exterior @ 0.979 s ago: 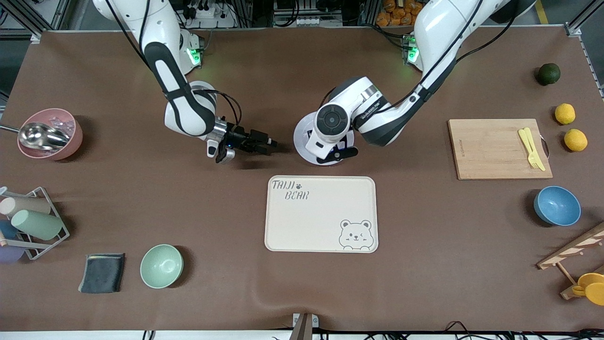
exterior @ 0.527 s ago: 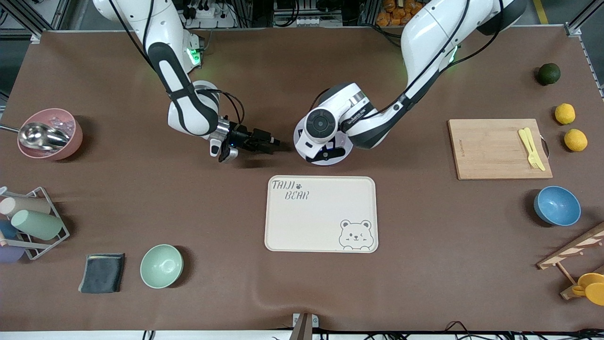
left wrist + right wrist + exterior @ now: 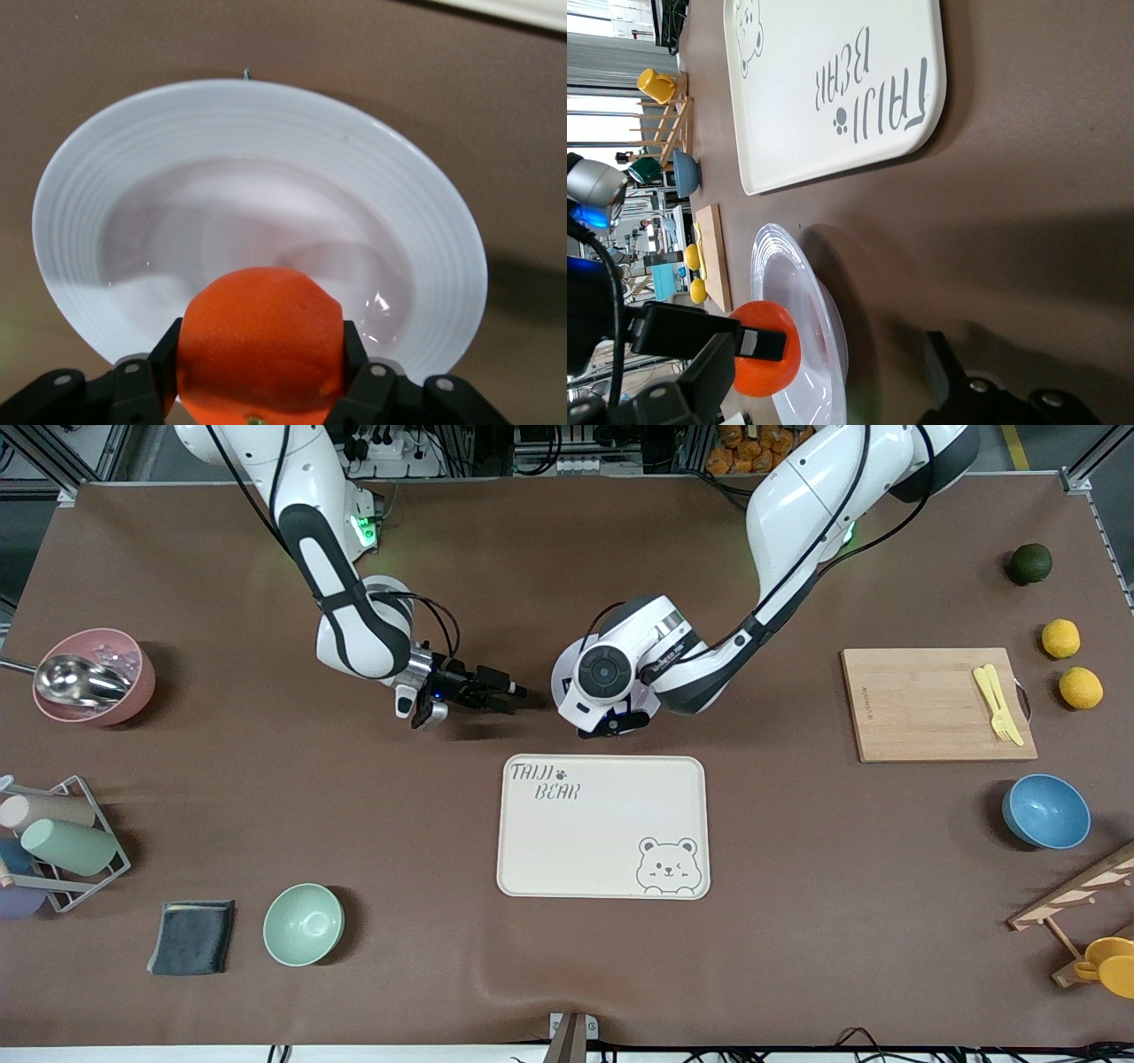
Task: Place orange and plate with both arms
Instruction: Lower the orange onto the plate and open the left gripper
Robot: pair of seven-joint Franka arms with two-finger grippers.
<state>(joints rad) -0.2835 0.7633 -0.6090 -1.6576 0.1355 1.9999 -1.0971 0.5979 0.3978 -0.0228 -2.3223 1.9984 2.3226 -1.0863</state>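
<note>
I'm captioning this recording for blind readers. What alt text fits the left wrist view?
The left gripper holds the orange between its jaws directly over the plate, a pale ridged-rim plate resting on the brown table. A sliver of the cream tray shows at one corner.

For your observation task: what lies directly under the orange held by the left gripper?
The plate lies under the orange, held in the left gripper. The orange covers part of its rim.

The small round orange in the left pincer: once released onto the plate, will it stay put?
The small round orange-red orange, gripped by the left pincer over the pale lavender-white ribbed plate, would probably roll, being round. The plate's sunken centre should likely catch it. Its skin looks matte, so slipping seems unlikely.
</note>
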